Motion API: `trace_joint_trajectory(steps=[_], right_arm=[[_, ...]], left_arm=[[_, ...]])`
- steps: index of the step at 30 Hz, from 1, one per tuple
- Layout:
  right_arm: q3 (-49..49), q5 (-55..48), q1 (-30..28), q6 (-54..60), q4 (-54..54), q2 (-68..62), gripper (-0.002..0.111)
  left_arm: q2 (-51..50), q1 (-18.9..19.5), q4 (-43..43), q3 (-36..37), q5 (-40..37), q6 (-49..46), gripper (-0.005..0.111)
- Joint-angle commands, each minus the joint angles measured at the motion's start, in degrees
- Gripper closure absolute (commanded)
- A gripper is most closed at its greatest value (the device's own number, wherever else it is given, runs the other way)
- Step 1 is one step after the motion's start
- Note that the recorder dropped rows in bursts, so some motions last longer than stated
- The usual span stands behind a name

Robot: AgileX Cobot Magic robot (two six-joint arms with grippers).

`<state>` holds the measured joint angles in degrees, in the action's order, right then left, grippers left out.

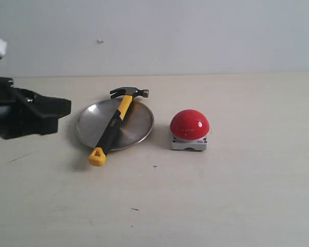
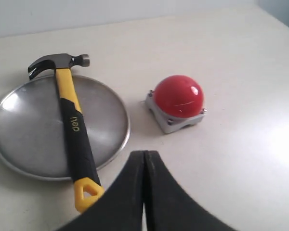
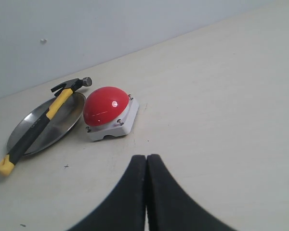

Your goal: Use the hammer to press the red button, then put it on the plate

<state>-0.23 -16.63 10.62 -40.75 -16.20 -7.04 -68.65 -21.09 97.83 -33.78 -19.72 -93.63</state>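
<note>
The hammer [image 1: 113, 123] lies diagonally across the silver plate [image 1: 136, 126], its dark head past the far rim and its yellow looped end on the table in front. The red button [image 1: 189, 125] sits on its grey base to the plate's right. In the left wrist view the hammer [image 2: 72, 120], plate [image 2: 24, 130] and red button [image 2: 179, 95] all lie ahead of my left gripper [image 2: 145, 153], which is shut and empty. My right gripper [image 3: 147, 156] is shut on nothing, back from the red button [image 3: 105, 107], the hammer [image 3: 38, 122] and the plate [image 3: 67, 120].
The left arm's black body [image 1: 20, 113] hangs at the left edge of the exterior view, left of the plate. A pale wall runs behind the beige table [image 1: 237, 195]. Small dark specks mark the tabletop in front.
</note>
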Motion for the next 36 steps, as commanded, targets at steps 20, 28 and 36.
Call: trace_joint_trajectory(steps=[20, 28, 36], right_arm=[[0.2, 0.3, 0.1, 0.2, -0.1, 0.2, 0.108], [0.2, 0.3, 0.1, 0.2, -0.1, 0.2, 0.108], [0.2, 0.3, 0.1, 0.2, -0.1, 0.2, 0.108]], left_arm=[[53.9, 0.0, -86.9, 25.8, 29.2, 89.6, 0.107], [55.2, 0.6, -86.9, 25.8, 27.8, 89.5, 0.107], [61.2, 7.3, -81.6, 29.6, 24.2, 95.2, 0.107]])
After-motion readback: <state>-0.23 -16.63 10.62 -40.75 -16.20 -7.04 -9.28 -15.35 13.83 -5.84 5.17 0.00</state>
